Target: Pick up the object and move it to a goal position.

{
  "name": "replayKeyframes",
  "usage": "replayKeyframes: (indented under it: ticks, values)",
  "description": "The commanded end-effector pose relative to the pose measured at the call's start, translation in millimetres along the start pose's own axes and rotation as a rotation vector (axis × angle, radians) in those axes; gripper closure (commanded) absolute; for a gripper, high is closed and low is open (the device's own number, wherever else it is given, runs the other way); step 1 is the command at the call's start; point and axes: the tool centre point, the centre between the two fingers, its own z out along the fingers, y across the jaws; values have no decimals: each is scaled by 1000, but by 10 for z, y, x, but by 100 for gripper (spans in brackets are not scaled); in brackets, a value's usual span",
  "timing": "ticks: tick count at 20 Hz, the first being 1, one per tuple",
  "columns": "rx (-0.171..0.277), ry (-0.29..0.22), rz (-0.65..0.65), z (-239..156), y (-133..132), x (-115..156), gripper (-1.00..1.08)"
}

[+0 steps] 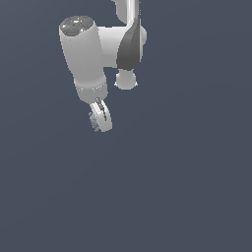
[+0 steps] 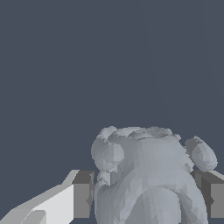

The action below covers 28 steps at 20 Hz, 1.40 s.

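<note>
The object is a dull grey-blue bumpy lump. In the wrist view it fills the space between my two fingers, one finger on one side and the other finger on the opposite side, both pressed against it. In the exterior view only a small mottled part of the object shows beside my gripper, which hangs below the white arm in the upper part of the picture, toward the exterior view's left. The gripper is shut on the object and holds it up off any surface.
The white arm's thick links and a dark grey joint cover fill the upper part of the exterior view. All around is a plain dark blue-grey background with nothing else in sight.
</note>
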Motion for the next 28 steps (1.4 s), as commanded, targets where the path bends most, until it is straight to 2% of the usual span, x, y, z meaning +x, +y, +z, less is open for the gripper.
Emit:
replayKeyframes:
  ticks: [1,14,28]
  values:
    - [-1,0,0,-260,-40,25,108]
    - [-1,-1,-1,-1448,-268,150,108]
    - [0,-2,-4,-2264,-451,249,108]
